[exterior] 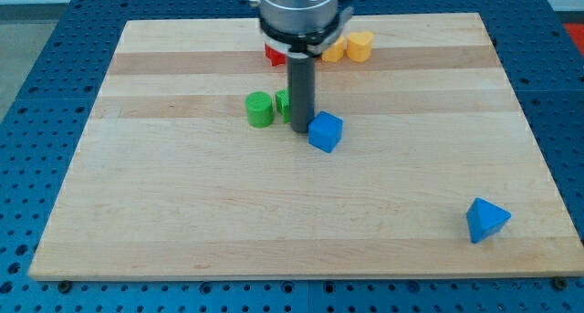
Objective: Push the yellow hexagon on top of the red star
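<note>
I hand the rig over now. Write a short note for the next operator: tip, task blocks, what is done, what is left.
My tip rests mid-board, touching or nearly touching the blue cube on its left.
Yellow hexagon sits at the view's top.
Red star lies left of it, mostly hidden by the arm.
Done: nothing visible; the two are apart.
Left: bring the tip to the hexagon's right and push it left to the star.

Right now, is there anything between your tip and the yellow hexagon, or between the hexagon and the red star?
Nothing visible blocks my tip from the yellow hexagon at the view's top. Between the hexagon and the red star, the arm's body hides the view.
</note>
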Available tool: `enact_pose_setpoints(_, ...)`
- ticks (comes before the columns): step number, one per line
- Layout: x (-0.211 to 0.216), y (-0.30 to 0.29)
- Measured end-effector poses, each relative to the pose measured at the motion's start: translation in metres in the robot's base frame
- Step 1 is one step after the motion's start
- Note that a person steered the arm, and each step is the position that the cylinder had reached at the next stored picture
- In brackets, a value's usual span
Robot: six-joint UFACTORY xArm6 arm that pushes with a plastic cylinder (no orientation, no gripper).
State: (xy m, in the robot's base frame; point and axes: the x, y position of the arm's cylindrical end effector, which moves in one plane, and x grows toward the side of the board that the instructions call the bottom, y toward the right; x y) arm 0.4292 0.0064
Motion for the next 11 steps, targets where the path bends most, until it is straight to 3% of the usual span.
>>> enact_pose_setpoints(3, 0.064, 0.08)
enact_pose_setpoints(8, 0.072, 0.178)
enact_pose_setpoints(11, 0.071, 0.193)
